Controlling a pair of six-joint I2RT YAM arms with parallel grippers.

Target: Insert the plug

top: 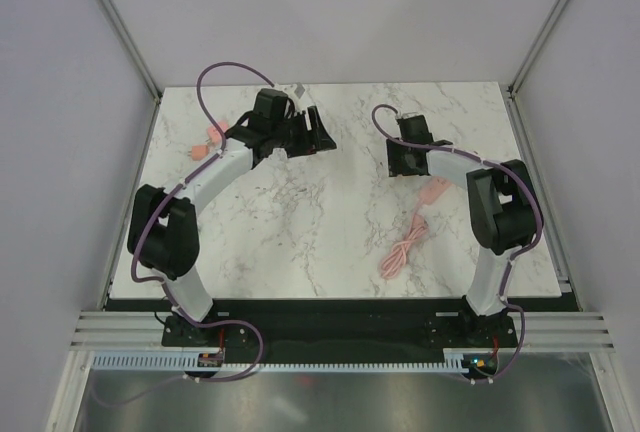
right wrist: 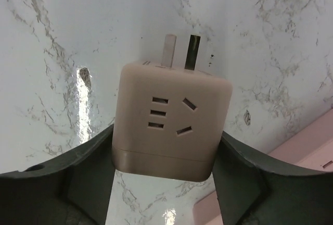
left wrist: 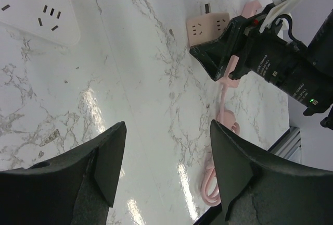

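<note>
Jaws of the right gripper [right wrist: 165, 149]: we record them closed on the pink plug cube [right wrist: 171, 115], one finger against each side. Its socket face is toward the wrist camera and its two prongs [right wrist: 179, 52] point away over the marble counter [right wrist: 57, 42]. We cannot tell whether the cube is lifted or resting.
Jaws of the left gripper [left wrist: 167, 126]: wide, holding nothing, above the counter.
White power strip [left wrist: 36, 11]: flat on the counter beyond the left gripper, apart from the plug cube.
Pink cable [top: 405, 247]: loosely coiled, trailing from under the right gripper toward the near edge.
</note>
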